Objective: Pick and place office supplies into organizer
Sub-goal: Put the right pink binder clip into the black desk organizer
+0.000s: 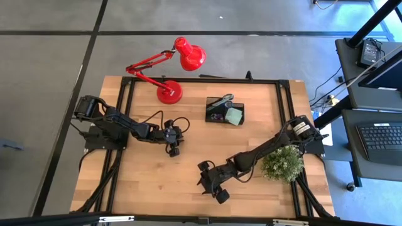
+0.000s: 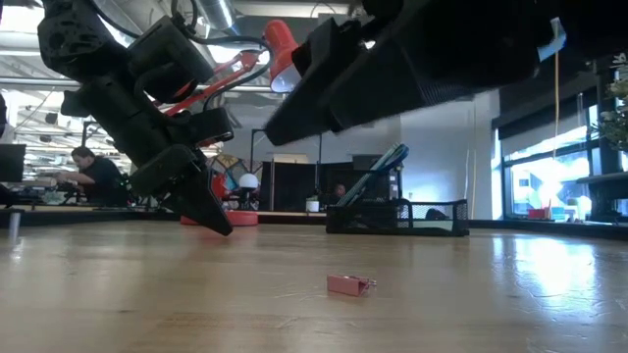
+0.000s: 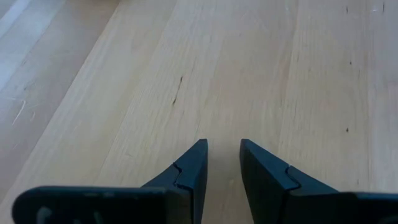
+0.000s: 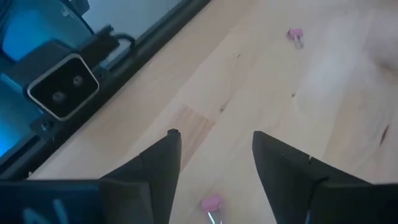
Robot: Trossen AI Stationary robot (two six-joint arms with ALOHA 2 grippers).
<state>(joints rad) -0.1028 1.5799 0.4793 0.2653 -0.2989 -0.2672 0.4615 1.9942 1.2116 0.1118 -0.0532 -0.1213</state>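
Fingers of left gripper [image 3: 222, 163] slightly apart, empty, over bare surface [image 1: 151, 176]. Right gripper [image 4: 214, 163] spread, hovering above pink clip [image 4: 211, 203]; another clip [image 4: 294, 34] nearby. Pick step, I judge: descend, straddle, close. Organizer [image 1: 225, 110] well apart.

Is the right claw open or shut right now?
Open. In its wrist view the right claw shows a wide gap of bare table between its fingers, nothing held; a small pink clip lies just below.
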